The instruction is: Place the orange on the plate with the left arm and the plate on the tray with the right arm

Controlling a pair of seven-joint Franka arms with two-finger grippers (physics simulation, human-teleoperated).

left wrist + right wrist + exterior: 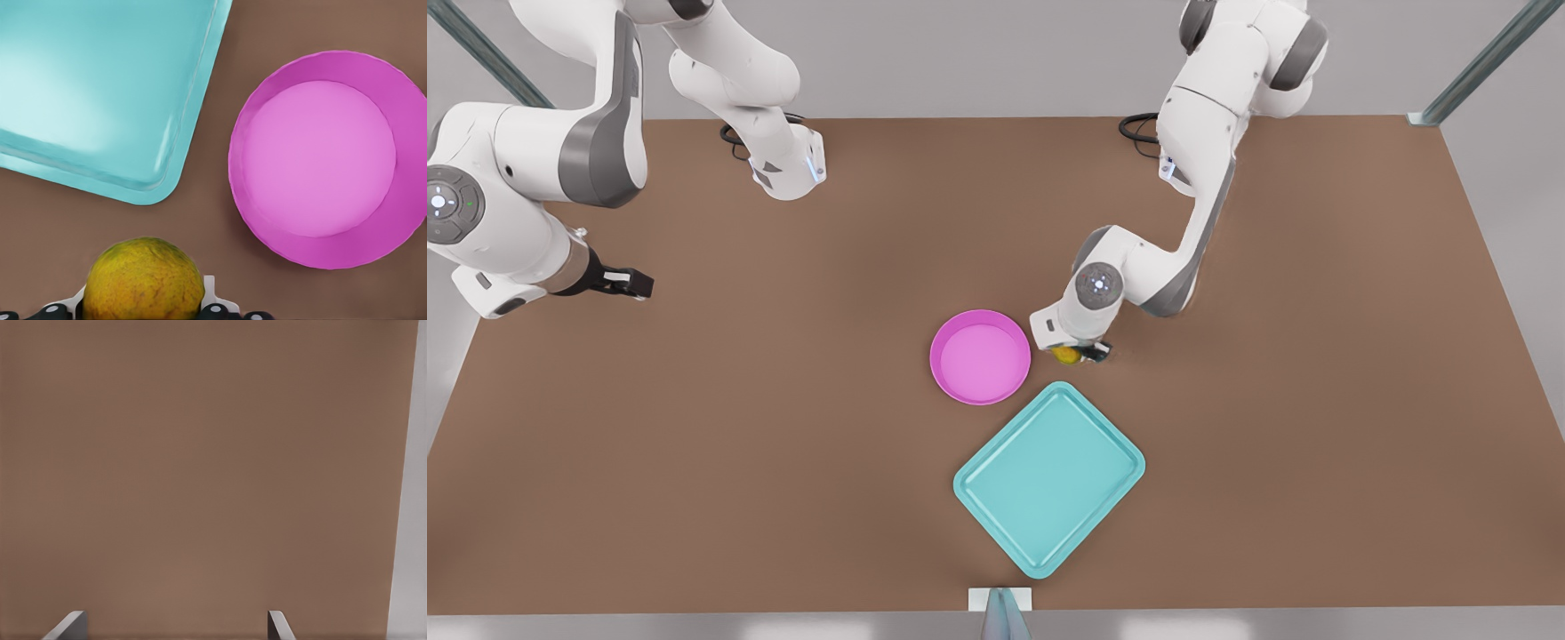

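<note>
Presently the left hand (1080,354) grips the orange (143,280) between its fingers, plate (330,160) just beside, while the right hand (627,283) waits wide apart.

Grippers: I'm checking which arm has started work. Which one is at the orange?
The left gripper, on the front view's right, is at the orange beside the plate. The right gripper waits open, far off over bare table.

You're looking at a simulated robot test bench, not a home. 2 white arms (1192,178) stand on a bare brown table (694,444). Grey walls and metal frame struts (1476,67) surround it.
</note>
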